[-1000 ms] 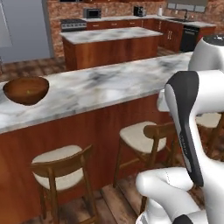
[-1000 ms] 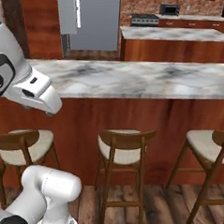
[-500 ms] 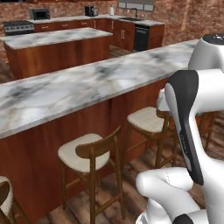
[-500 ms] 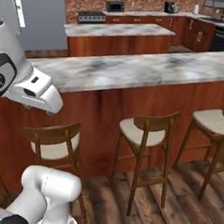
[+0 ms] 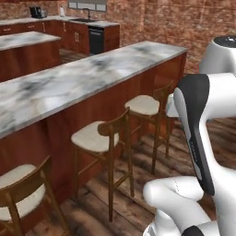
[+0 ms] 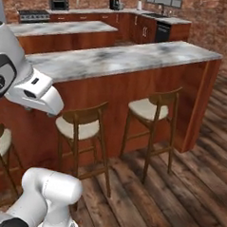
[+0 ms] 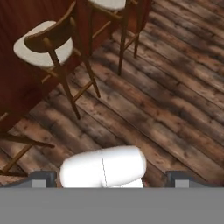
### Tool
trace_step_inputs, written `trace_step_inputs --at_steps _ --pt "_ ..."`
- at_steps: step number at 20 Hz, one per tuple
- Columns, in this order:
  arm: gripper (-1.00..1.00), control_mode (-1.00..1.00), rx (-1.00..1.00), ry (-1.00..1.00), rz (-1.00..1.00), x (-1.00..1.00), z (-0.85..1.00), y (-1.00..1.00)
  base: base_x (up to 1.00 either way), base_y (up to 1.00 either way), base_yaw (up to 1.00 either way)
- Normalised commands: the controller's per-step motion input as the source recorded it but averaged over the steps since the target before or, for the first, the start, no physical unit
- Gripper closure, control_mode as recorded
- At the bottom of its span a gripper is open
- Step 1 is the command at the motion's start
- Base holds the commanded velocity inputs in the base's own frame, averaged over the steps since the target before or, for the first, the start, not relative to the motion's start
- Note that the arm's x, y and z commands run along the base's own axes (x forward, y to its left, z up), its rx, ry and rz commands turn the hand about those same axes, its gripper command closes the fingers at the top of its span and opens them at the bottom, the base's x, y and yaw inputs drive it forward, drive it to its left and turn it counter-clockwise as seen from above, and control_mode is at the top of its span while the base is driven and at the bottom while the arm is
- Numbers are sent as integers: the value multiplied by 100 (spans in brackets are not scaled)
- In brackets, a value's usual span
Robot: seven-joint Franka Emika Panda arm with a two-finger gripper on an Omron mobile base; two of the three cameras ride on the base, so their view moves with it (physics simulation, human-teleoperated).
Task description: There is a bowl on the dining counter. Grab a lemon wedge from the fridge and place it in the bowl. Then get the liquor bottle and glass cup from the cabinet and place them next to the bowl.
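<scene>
The dining counter point(image 5: 83, 78) runs across the left base view, marble on top with a reddish-brown wood front. In the right base view the dining counter point(image 6: 119, 56) ends at a right corner. My gripper point(image 7: 111, 180) is open; its two dark fingertips point(image 7: 43, 178) stand far apart with nothing between them. It hangs above the plank floor, on the stool side of the counter. The bowl, lemon wedge, fridge, liquor bottle, glass cup and cabinet are out of view.
Wooden stools with cream seats point(image 5: 99, 136) point(image 5: 145, 103) point(image 6: 81, 125) point(image 6: 151, 108) line the counter front; one stool point(image 7: 43, 43) is near the hand. A kitchen island point(image 6: 63, 29) and a back counter with a black dishwasher point(image 5: 97, 39) lie beyond. Open wood floor point(image 6: 187, 186) spreads right.
The whole picture has shifted: the camera has swung right along the dining counter, so the bowl and the fridge have left the frame to the left. The gripper stays open.
</scene>
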Motion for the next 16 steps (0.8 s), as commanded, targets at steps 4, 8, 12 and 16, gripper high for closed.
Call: trace_step_inputs --at_steps 4,8,12,16 --pt "-100 100 0 0 0 0 0 0 32 -100 -23" --pt "-100 100 0 0 0 0 0 0 51 -100 -15" --pt "-100 100 0 0 0 0 0 0 76 -100 -6" --pt "-100 100 0 0 0 0 0 0 92 -100 0"
